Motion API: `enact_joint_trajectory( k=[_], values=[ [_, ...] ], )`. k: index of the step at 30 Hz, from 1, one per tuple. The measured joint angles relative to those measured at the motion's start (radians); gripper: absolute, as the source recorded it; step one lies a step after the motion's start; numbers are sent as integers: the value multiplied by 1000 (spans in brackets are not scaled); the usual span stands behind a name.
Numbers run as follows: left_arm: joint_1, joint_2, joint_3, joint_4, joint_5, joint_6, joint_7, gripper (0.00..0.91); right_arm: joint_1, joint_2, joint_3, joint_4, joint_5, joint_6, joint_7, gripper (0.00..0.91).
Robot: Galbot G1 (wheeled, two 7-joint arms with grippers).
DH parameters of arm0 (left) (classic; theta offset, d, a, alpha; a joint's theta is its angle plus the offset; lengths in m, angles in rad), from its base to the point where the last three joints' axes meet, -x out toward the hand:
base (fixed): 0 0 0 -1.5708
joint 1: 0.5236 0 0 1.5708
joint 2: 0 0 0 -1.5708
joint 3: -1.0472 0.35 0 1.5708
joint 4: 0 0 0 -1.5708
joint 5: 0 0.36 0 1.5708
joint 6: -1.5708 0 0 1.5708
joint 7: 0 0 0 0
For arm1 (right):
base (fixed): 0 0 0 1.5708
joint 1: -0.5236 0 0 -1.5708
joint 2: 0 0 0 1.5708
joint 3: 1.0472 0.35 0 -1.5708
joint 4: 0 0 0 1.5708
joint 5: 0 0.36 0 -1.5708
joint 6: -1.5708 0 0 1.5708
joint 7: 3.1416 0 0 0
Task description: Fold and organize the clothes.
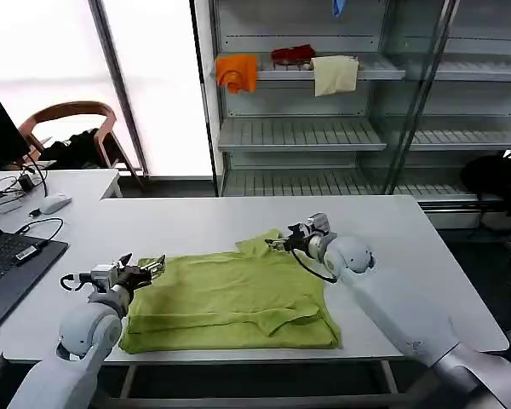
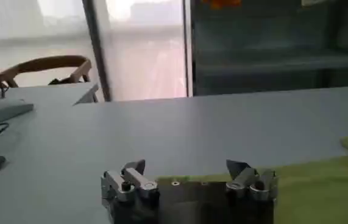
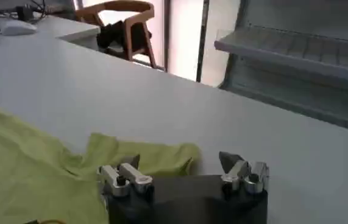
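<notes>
Fingers spread and empty on both: the left gripper [image 1: 151, 267] reaches low from seven o'clock to the T-shirt's [image 1: 230, 302] left edge, the right gripper [image 1: 283, 241] from four o'clock to its far sleeve. Lime, partly folded and wrinkled, the shirt lies mid-table [image 1: 196, 223].

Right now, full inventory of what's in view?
T-shirt: 1, lime green, partly folded, on the table between the grippers.
Table: 1, white, in front of the robot.
Orange cloth: 1, upper shelf, left.
Cream cloth: 1, upper shelf, right.
Red item: 1, upper shelf, between the cloths.
Shelf unit: 1, grey, behind the table.
Chair: 1, brown, far left.
Mouse: 1, white, left desk.
Laptop: 1, dark, left edge.
Left gripper: jaws open, at the shirt's left edge.
Right gripper: jaws open, at the shirt's far right corner.
</notes>
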Motion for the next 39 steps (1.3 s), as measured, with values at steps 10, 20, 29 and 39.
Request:
enact_joint_trajectory(
  k=[10,20,29,39],
  values=[
    [-12,-1,-7,65,-13,4,20,514,13,10,-15,-25,-18,-5,-20,907],
    [-10,1,-2,82,-15,2,57,10,3,-3,-19,-20,-26,-8,-44,0],
    [5,9,2,68,6,-7,70,0,3,-17,-10,7,-30,-7,-63,0],
    [33,31,-7,12,8,-51,61,0,-1,-36,14,63,-11,9,-52,0]
  ],
)
